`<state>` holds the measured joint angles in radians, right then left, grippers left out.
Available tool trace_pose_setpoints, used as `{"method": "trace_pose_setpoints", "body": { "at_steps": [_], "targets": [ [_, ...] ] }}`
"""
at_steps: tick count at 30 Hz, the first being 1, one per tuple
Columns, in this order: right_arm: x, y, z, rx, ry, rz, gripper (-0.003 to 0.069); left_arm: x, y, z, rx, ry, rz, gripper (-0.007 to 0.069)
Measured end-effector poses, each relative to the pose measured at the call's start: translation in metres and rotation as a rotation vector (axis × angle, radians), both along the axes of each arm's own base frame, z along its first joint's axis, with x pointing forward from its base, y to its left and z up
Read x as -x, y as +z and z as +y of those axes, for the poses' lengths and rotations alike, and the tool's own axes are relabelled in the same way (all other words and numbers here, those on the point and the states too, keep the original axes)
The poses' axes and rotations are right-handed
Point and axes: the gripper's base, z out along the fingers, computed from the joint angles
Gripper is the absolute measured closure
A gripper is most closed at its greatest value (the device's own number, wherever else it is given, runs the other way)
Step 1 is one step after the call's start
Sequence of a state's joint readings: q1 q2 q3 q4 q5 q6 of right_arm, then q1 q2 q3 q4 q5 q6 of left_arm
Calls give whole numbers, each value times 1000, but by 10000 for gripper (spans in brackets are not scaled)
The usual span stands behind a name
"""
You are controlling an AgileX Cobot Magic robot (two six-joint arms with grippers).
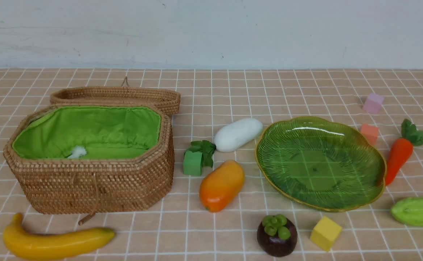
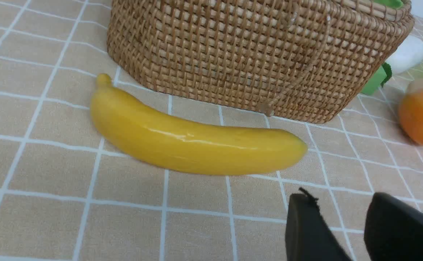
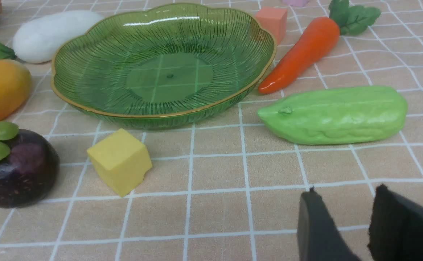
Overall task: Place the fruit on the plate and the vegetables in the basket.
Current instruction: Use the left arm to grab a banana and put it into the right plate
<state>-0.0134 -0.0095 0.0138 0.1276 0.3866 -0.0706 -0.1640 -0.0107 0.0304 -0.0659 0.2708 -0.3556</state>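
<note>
The yellow banana [image 1: 55,241] lies at the front left, before the open wicker basket [image 1: 95,188] with green lining. The mango [image 1: 221,185] and white radish [image 1: 237,134] lie between the basket and the green glass plate [image 1: 364,152], which holds nothing. The mangosteen [image 1: 276,235] sits in front. The carrot [image 1: 399,156] and cucumber [image 1: 418,211] lie right of the plate. My left gripper [image 2: 342,197] is open and empty, short of the banana [image 2: 193,143]. My right gripper [image 3: 345,192] is open and empty, short of the cucumber [image 3: 336,114]. Neither gripper shows in the front view.
The basket's lid [image 1: 117,96] lies open behind it. A green cube [image 1: 192,163] sits by the radish leaves, a yellow cube [image 1: 325,233] in front of the plate, an orange cube [image 1: 369,133] and a pink cube [image 1: 373,103] behind it.
</note>
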Motion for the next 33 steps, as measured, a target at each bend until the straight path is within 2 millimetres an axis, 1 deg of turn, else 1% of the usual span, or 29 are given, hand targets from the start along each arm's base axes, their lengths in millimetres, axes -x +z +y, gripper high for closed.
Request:
{"method": "trace_pose_setpoints", "body": {
  "at_steps": [1, 6, 8, 9, 11, 14, 16, 17, 18, 19, 20, 21, 22, 24, 28, 30, 33],
  "targets": [
    [0, 0, 0, 0, 0, 0, 414, 0, 1, 0, 33, 4, -10, 386],
    [0, 0, 0, 0, 0, 0, 414, -1, 4, -1, 87, 8, -25, 386],
    [0, 0, 0, 0, 0, 0, 414, -2, 12, -1, 262, 25, -89, 386],
    [0, 0, 0, 0, 0, 0, 414, -2, 13, -1, 286, 26, -93, 386],
    [0, 0, 0, 0, 0, 0, 414, -2, 22, 0, 453, 43, -160, 386],
    [0, 0, 0, 0, 0, 0, 414, -2, 27, 2, 542, 54, -204, 398],
    [0, 0, 0, 0, 0, 0, 414, -1, 33, 1, 547, 43, -187, 435],
    [0, 0, 0, 0, 0, 0, 414, 0, 34, 1, 545, 40, -174, 442],
    [0, 0, 0, 0, 0, 0, 414, 2, 50, -2, 513, 17, -133, 503],
    [0, 0, 0, 0, 0, 0, 414, 2, 52, -2, 504, 14, -127, 519],
    [0, 0, 0, 0, 0, 0, 414, 0, 61, -5, 442, 1, -53, 566],
    [0, 0, 0, 0, 0, 0, 414, -1, 70, -6, 399, -9, -19, 605],
    [0, 0, 0, 0, 0, 0, 414, -6, 79, -9, 316, -23, 68, 638],
    [0, 0, 0, 0, 0, 0, 414, -15, 87, -13, 216, -49, 187, 638],
    [0, 0, 0, 0, 0, 0, 414, -41, 98, -20, 12, -124, 370, 638],
    [0, 0, 0, 0, 0, 0, 414, -51, 100, -22, -38, -149, 410, 638],
    [0, 1, 0, -14, -2, -9, 414, -62, 102, -25, -63, -175, 448, 638]
  ]
}}
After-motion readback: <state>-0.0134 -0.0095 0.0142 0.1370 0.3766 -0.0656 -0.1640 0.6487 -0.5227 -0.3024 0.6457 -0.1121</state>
